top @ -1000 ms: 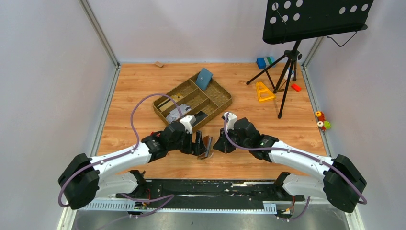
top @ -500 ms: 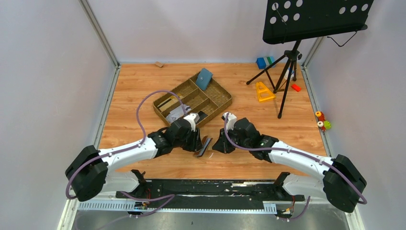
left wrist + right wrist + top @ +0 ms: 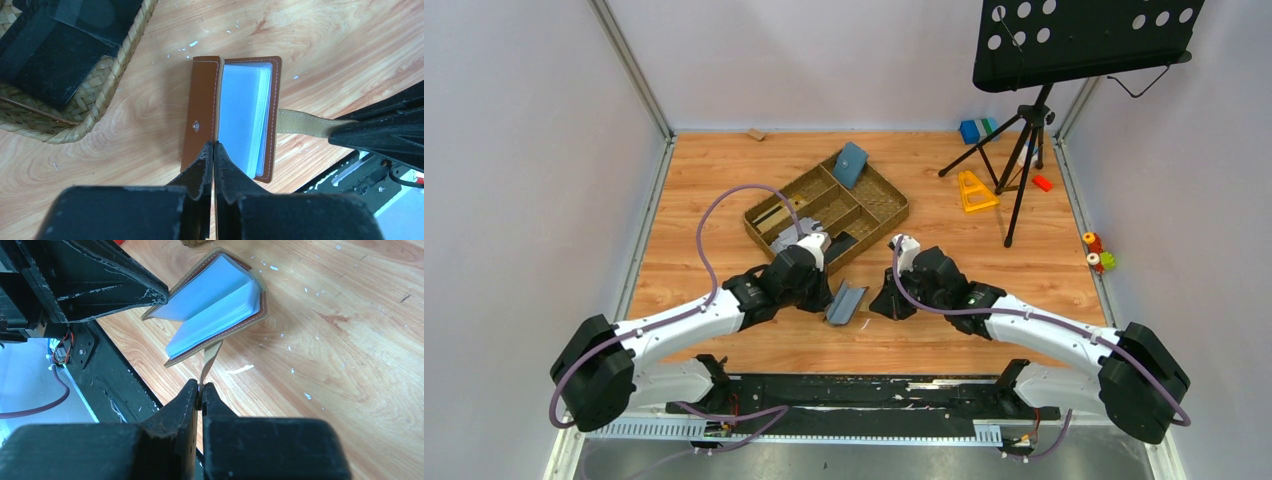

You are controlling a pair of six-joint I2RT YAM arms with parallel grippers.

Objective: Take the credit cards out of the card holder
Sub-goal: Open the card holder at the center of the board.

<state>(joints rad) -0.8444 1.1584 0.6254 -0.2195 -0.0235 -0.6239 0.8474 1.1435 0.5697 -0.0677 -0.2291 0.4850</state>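
Card holder point(image 3: 845, 301) is now splayed open above the table point(image 3: 724, 190) between the arms, no longer upright. We have the left gripper point(image 3: 214, 150) pinching its cover point(image 3: 200, 120) and the right gripper point(image 3: 201, 388) clamped on its tab point(image 3: 211, 354). Sleeves point(image 3: 240, 115) are exposed, so we can start pulling cards.

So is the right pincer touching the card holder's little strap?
Touching. The right wrist view shows the right pincer shut on the tan strap of the open card holder, with no gap.

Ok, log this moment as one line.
left tool: shut on card holder | right tool: shut on closing tab | card holder: open
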